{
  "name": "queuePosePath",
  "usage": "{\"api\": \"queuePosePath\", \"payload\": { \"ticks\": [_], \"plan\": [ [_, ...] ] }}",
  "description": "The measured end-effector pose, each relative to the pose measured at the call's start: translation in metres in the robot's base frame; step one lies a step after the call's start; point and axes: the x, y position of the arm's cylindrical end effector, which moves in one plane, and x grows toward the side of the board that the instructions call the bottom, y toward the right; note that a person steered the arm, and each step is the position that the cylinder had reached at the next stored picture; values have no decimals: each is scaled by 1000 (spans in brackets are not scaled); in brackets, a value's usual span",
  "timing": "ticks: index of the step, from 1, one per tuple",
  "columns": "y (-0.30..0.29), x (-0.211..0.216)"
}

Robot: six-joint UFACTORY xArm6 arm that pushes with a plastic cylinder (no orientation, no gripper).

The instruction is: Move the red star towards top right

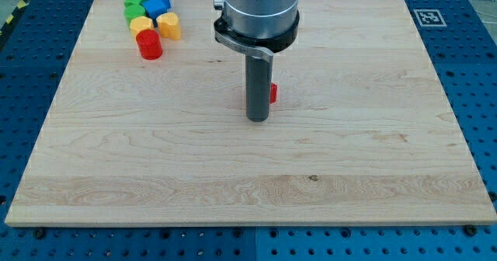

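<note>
Our tip [258,119] sits mid-frame, touching the red star [273,93], which peeks out just upper right behind it. We have no jaws, only a bare rod.

Clustered blocks [151,19] on wooden board [349,160]

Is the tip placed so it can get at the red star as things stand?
Probably yes. My tip sits right beside the red star, which peeks out from behind the rod on the view's right. Nothing lies between them; the other blocks are clustered far off at top left.
</note>
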Motion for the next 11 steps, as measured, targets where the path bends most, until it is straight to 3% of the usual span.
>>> {"api": "queuePosePath", "payload": {
  "ticks": [3,6,11],
  "plan": [
    [36,-27],
    [6,-4],
    [17,-62]
  ]
}}
